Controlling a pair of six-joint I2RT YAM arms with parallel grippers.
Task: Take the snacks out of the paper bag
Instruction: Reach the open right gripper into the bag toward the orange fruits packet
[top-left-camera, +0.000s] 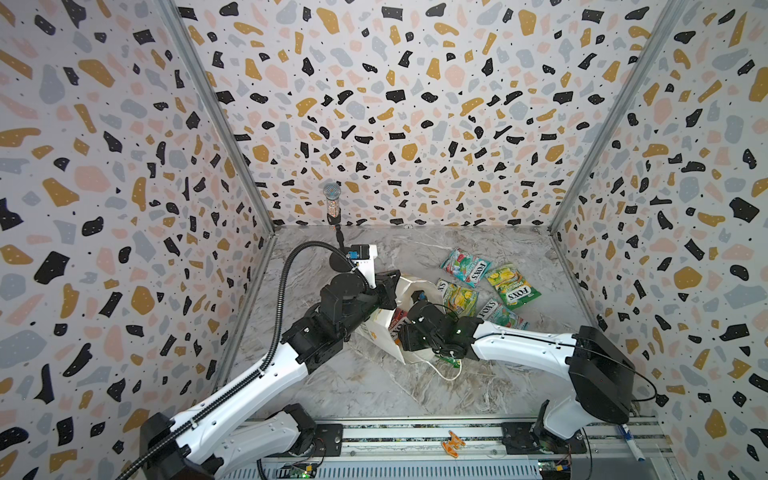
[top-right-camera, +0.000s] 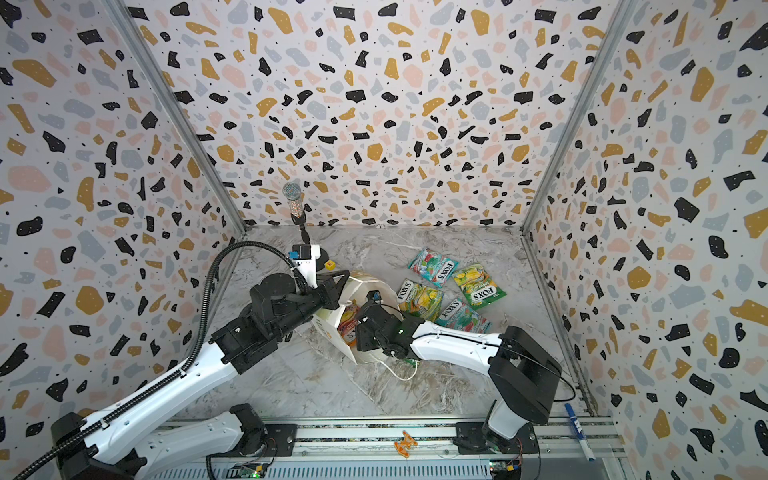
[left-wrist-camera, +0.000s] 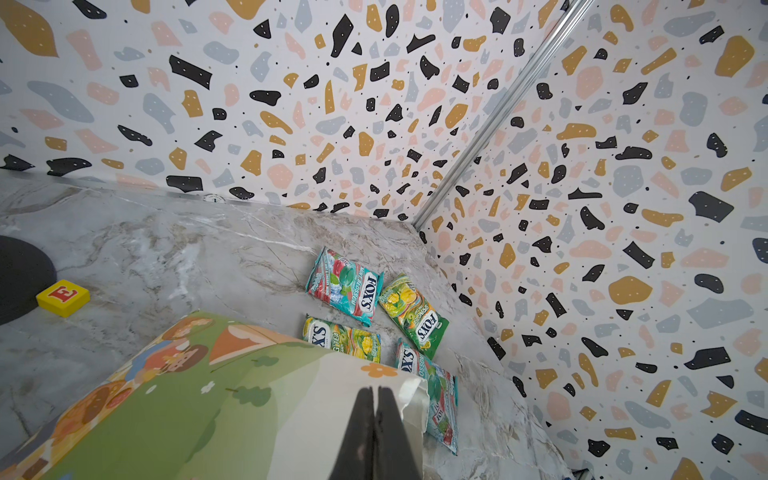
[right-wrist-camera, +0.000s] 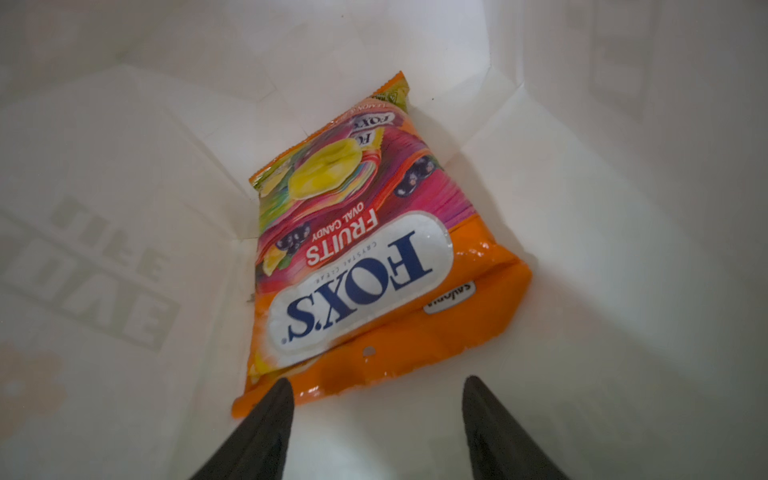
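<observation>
Inside the paper bag (right-wrist-camera: 124, 174), which lies on its side, the right gripper (right-wrist-camera: 376, 382) stands with jaws wide apart at the near edge of the only packet seen within. This orange-red packet (right-wrist-camera: 365, 232) reads "FOX'S CRYSTAL CLEAR FRUITS OVAL CANDY". Its glossy film could slide out of a shallow pinch on the sealed edge, or a finger could catch the paper floor and drag the bag along. The left gripper (left-wrist-camera: 375, 392), clamped tight on the bag's rim, props the mouth open; a tear or slip there would likely drop the paper onto the right arm. Lettering shows reversed through the bag wall and is not surely readable. Beyond the bag, four snacks (top-left-camera: 513, 286) marked "FOX'S" lie out on the marble table (top-left-camera: 374, 395). On the bag's other side sits a yellow cube (left-wrist-camera: 62, 297) bearing a red "E".
</observation>
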